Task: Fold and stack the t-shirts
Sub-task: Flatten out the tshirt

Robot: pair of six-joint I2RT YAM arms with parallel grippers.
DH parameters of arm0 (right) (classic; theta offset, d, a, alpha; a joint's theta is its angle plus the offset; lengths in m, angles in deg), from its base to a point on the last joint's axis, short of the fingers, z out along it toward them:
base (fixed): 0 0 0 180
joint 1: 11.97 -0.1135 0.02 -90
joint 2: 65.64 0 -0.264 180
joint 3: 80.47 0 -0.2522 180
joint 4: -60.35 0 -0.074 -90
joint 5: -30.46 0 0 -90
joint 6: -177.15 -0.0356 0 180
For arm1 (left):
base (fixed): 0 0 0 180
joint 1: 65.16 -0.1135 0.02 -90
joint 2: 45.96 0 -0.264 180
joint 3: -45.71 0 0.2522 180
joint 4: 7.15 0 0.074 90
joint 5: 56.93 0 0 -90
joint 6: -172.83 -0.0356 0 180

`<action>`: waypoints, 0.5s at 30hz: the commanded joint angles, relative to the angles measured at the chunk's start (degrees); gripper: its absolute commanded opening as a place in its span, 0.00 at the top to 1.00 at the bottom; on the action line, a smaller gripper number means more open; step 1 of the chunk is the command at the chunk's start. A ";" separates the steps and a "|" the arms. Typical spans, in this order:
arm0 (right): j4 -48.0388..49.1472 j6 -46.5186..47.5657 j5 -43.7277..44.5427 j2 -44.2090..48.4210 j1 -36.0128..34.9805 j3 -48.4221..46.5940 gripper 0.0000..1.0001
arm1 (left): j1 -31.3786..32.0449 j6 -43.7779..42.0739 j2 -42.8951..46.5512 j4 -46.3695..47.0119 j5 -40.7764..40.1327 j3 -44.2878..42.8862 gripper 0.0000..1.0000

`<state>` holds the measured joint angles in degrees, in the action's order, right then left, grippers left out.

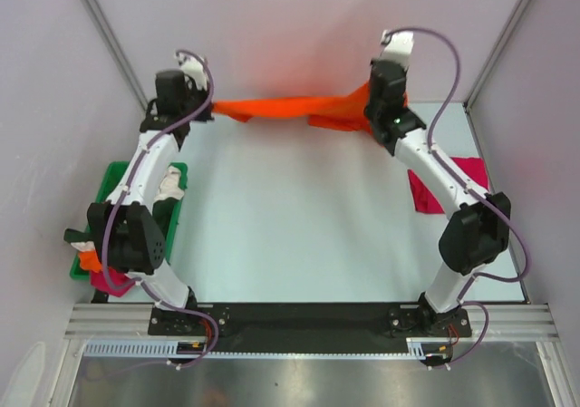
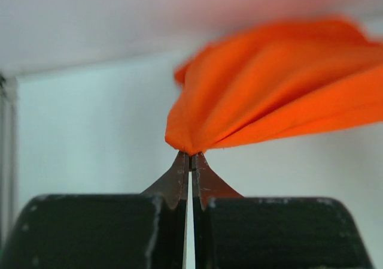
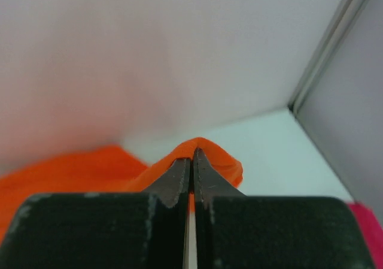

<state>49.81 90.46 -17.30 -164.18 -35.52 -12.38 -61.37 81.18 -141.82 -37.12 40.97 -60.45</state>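
Note:
A bright orange t-shirt is stretched in the air between both grippers at the far end of the table. My left gripper is shut on its left end; in the left wrist view the cloth fans out from the closed tips. My right gripper is shut on its right end; in the right wrist view the cloth wraps over the closed tips. A magenta-red t-shirt lies flat at the right, partly hidden under my right arm.
A green plastic bin stands at the table's left edge under my left arm, with cream, dark and orange cloth in it. Grey walls close the back and sides. The pale table top spreads between the arms.

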 commanded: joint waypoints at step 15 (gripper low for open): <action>-13.66 -23.76 14.18 17.06 -20.12 33.19 1.00 | -0.54 -11.53 29.40 -18.76 5.98 23.32 1.00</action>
<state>43.08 76.04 -9.13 -152.16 -53.45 16.73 -61.50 73.23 -113.86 -46.94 43.92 -39.36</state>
